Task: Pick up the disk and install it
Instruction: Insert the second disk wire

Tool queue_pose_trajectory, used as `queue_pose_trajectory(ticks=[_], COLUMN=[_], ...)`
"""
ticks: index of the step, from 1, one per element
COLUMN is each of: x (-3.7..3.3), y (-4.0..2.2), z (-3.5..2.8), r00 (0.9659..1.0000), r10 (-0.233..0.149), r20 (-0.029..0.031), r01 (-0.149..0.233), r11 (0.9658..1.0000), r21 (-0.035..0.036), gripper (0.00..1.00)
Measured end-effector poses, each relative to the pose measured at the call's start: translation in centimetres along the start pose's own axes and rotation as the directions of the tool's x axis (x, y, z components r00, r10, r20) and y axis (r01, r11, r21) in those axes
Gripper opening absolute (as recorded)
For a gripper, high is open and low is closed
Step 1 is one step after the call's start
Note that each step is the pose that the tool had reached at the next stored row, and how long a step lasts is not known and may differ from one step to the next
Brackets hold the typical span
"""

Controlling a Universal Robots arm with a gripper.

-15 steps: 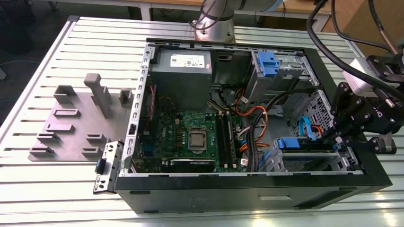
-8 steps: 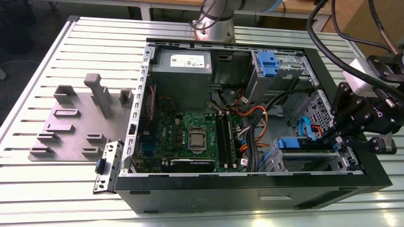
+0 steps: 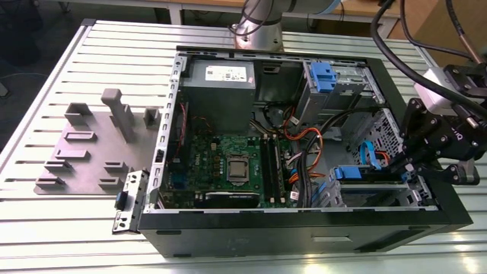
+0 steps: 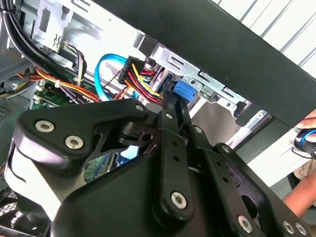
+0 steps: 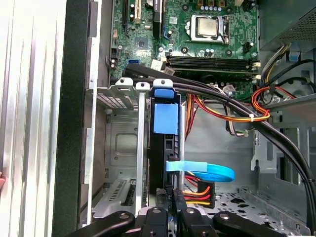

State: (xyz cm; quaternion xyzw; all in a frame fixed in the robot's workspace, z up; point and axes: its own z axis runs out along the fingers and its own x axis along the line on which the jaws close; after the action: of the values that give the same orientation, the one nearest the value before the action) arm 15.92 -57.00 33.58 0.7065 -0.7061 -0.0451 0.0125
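End effector point(image 5: 170, 210) fingers closed on disk point(image 5: 165, 148) edge | disk upright in drive cage point(image 5: 121, 143) slot | computer case point(image 3: 304, 234) on counter point(image 3: 45, 240) | blue SATA cable point(image 5: 207, 172) beside

A slatted metal table point(image 3: 84, 63) carries an open black computer case point(image 3: 304, 228), with a grey fixture plate point(image 3: 91, 154) beside it toward the exterior view's left. Beyond the far edge stands a wooden bench point(image 3: 205, 4). Bright light glares off the slats.
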Motion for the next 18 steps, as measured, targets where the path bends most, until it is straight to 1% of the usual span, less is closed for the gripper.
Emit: queue_pose_trajectory(ticks=[4,9,18], x=[-0.16,-0.37,-0.37], y=[0.41,0.68,0.67], z=[0.05,0.08,0.28], r00=[1.0000,1.0000,1.0000], r10=[0.000,0.000,0.007], r20=[0.0001,0.0002,0.0001], r01=[0.000,0.000,-0.007], r11=[1.0000,1.0000,1.0000], r21=[0.0010,0.0013,0.0016], gripper=[0.17,0.17,0.17])
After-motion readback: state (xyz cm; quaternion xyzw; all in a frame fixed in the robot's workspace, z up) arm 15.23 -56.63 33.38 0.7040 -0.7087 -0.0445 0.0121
